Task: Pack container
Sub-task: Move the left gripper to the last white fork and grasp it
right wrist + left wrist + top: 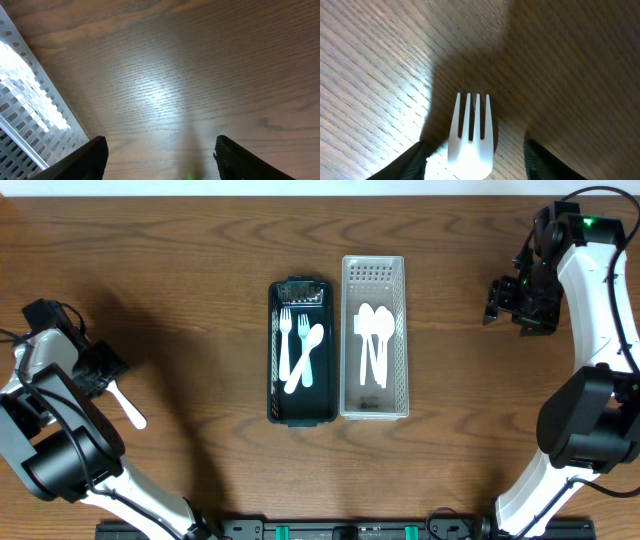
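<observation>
A black container (275, 380) at the table's middle holds forks (286, 338) and a spoon (313, 338). A white slotted basket (374, 270) beside it on the right holds white spoons (373, 340). My left gripper (100, 370) is at the far left, open, with a white plastic fork (130, 408) on the table between its fingers. In the left wrist view the fork (470, 150) lies midway between the fingers of the left gripper (473, 145), with a gap on each side. My right gripper (515, 300) is open and empty, right of the basket.
The right wrist view shows bare wood between the fingers of the right gripper (161, 142) and a corner of the white basket (30, 115) at the left. The arms stand at the table's left and right edges.
</observation>
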You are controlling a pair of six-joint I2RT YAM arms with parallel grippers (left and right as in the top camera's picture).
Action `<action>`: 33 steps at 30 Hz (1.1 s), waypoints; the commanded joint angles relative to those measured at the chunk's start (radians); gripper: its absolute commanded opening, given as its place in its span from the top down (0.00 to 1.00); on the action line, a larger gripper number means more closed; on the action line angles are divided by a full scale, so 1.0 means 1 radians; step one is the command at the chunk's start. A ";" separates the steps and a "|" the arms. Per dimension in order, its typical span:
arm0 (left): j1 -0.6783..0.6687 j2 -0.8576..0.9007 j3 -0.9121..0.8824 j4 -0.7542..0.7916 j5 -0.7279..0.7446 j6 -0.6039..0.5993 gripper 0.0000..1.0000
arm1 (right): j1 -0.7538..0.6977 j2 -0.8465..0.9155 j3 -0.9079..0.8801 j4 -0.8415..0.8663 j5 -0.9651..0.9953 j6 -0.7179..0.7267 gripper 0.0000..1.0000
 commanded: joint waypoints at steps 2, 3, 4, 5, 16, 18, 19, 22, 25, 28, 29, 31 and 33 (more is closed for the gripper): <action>-0.007 0.047 -0.006 -0.011 0.051 0.002 0.57 | 0.003 0.005 0.000 -0.003 -0.008 -0.007 0.28; -0.007 0.047 -0.006 -0.011 0.051 0.002 0.58 | 0.003 0.005 0.000 -0.005 -0.008 -0.007 0.28; -0.007 0.047 -0.006 -0.011 0.051 0.002 0.58 | 0.003 0.005 0.000 -0.007 -0.008 -0.007 0.28; -0.007 0.047 -0.006 -0.011 0.051 0.002 0.58 | 0.003 0.005 0.000 -0.009 -0.008 -0.007 0.29; -0.007 0.047 -0.006 -0.010 0.051 0.002 0.71 | 0.003 0.005 0.000 -0.014 -0.008 -0.007 0.28; -0.007 0.047 -0.006 -0.010 0.051 0.002 0.73 | 0.003 0.005 0.000 -0.014 -0.008 -0.007 0.28; -0.007 0.047 -0.006 -0.010 0.051 0.002 0.75 | 0.003 0.005 0.000 -0.013 -0.007 -0.007 0.28; -0.007 0.047 -0.006 -0.010 0.051 0.002 0.78 | 0.003 0.005 0.000 -0.015 -0.008 -0.007 0.28; -0.007 0.047 -0.006 -0.010 0.051 0.002 0.80 | 0.003 0.005 0.000 -0.016 -0.007 -0.007 0.28; -0.007 0.047 -0.006 -0.010 0.051 0.002 0.81 | 0.003 0.005 0.000 -0.017 -0.007 -0.007 0.28; -0.007 0.047 -0.006 -0.010 0.051 0.002 0.81 | 0.003 0.005 0.000 -0.017 -0.008 -0.007 0.28; -0.007 0.047 -0.006 -0.010 0.051 0.002 0.85 | 0.003 0.005 0.000 -0.017 -0.007 -0.007 0.28; -0.007 0.047 -0.006 -0.011 0.051 0.002 0.89 | 0.003 0.005 0.000 -0.017 -0.007 -0.007 0.28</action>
